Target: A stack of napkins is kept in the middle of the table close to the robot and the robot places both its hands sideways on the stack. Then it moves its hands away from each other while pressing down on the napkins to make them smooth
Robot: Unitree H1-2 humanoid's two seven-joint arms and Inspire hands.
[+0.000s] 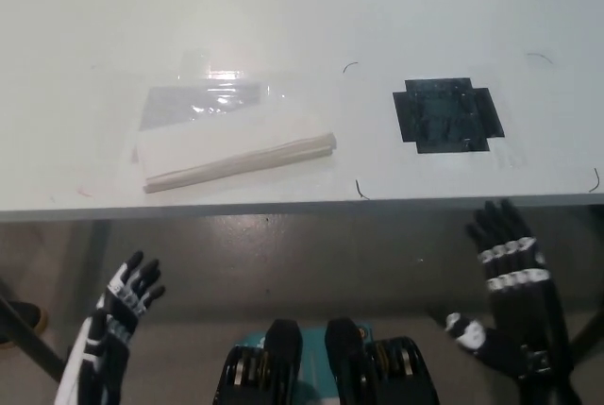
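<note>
A white table (302, 8) carries a stack of napkins (236, 150) in clear plastic wrap, and a black cross-shaped patch (447, 114) well apart.

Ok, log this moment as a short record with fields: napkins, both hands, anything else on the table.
napkin stack: flat on the white table, near its front edge, under a clear plastic wrap
left hand: open, fingers apart, below the table edge, touching nothing
right hand: open, fingers apart, below the table edge, touching nothing
black patch: on the table, right of the stack
contact with napkins: none
</note>
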